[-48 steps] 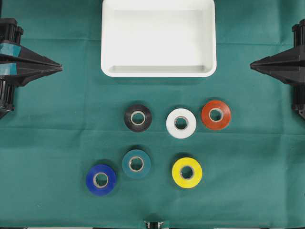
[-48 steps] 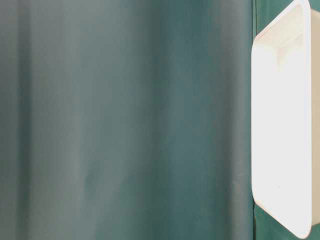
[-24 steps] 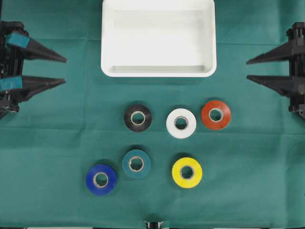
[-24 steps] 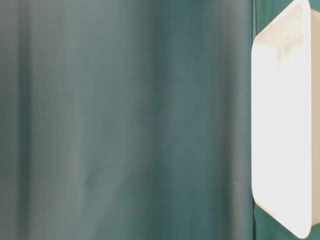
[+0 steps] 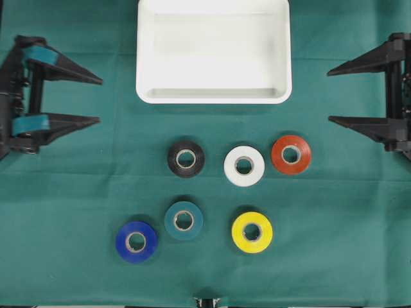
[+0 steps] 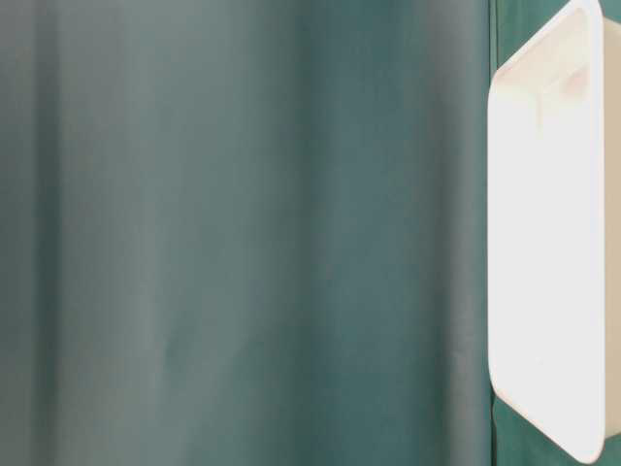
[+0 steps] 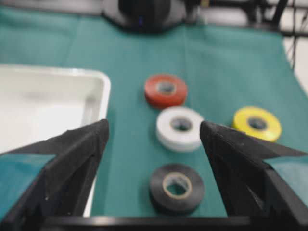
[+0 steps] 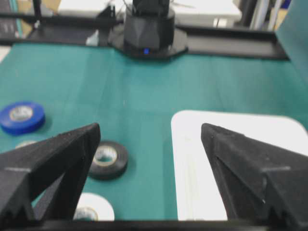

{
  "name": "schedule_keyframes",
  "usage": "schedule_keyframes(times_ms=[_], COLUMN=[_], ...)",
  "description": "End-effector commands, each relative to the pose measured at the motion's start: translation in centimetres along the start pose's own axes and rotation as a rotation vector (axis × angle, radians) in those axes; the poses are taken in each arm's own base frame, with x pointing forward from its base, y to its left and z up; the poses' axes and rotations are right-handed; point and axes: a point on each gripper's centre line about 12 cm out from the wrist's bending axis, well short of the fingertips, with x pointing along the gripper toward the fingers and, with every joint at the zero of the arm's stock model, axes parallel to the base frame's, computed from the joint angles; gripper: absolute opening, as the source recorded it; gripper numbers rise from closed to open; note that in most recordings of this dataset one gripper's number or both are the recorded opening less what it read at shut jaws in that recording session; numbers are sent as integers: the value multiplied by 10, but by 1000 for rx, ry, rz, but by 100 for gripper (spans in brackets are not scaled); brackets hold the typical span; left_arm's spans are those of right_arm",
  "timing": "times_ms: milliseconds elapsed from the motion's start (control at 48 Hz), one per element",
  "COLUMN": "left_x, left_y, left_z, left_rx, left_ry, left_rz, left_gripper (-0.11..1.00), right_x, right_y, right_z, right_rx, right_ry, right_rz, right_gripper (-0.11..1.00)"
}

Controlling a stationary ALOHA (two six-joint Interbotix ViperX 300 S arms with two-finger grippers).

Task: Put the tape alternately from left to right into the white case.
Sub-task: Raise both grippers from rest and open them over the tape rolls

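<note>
Overhead view: the white case [image 5: 214,51] sits at top centre of the green cloth [image 5: 77,192]. Below it lie six rolls of tape: black [image 5: 186,158], white [image 5: 244,165] and red-orange [image 5: 291,154] in one row; blue [image 5: 136,242], teal [image 5: 183,220] and yellow [image 5: 252,231] in the next. The left gripper [image 5: 99,100] and right gripper [image 5: 329,95] stand at the edges, jaws spread apart, holding nothing.

Table-level view: one end of the case [image 6: 543,233] shows against blurred cloth.

Left wrist view: black, white, red-orange and yellow rolls lie ahead of the parted jaws.

Right wrist view: blue, black and white rolls lie left of the case.
</note>
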Motion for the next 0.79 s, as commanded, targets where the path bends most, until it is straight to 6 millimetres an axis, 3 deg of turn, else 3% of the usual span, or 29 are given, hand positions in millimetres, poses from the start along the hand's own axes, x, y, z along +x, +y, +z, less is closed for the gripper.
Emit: schedule_keyframes(times_ms=[0,312,770], left_x=[10,45,92], left_y=[-2,-1,0], left_z=[7,-5,-25], left_rx=[-7,-15,-12], left_ry=[7,170,353], left_rz=[-4,10,25], left_gripper=[88,88,88], right_x=[8,34,62], right_y=[0,-2,-4], right_z=[-1,-16,-36], right_rx=[2,3,7], right_ry=[30,201,316], right_rz=[-4,-21,-32], right_gripper=[79,79,79])
